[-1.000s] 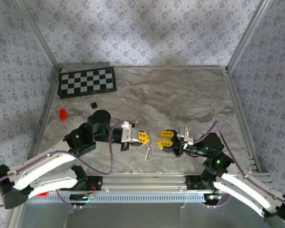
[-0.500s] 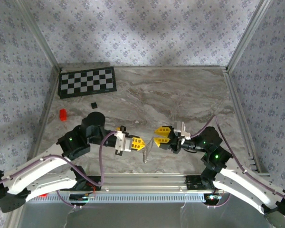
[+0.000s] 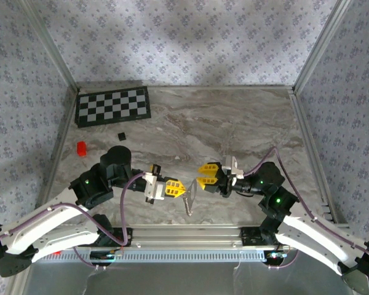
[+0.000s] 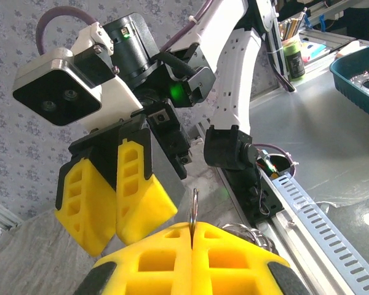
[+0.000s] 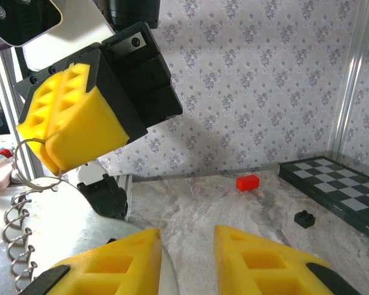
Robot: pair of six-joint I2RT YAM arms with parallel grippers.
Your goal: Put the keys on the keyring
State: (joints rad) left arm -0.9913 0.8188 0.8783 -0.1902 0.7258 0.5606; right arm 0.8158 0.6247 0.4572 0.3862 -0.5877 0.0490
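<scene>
1. so, the keyring (image 4: 194, 204) sits pinched edge-on at the tips of the left gripper (image 3: 175, 188), near the middle of the near edge of the table; its coiled chain (image 5: 13, 230) dangles below the ring.
2. the left gripper's yellow fingers (image 5: 71, 117) are pressed fully together on the ring.
3. the right gripper (image 3: 202, 174) faces it from just to the right, tips close to the ring but apart from it; its fingers (image 5: 267, 261) stand a little apart, with nothing seen between them.
4. whether any keys hang with the chain is too small to tell.
5. the table (image 3: 246, 123) is grey veined marble.
6. far left lie a checkerboard (image 3: 113, 105), a small black cube (image 3: 120, 134) and a red block (image 3: 81, 148), well apart from the grippers.
7. floral-patterned walls (image 3: 184, 43) close in the far, left and right sides.
</scene>
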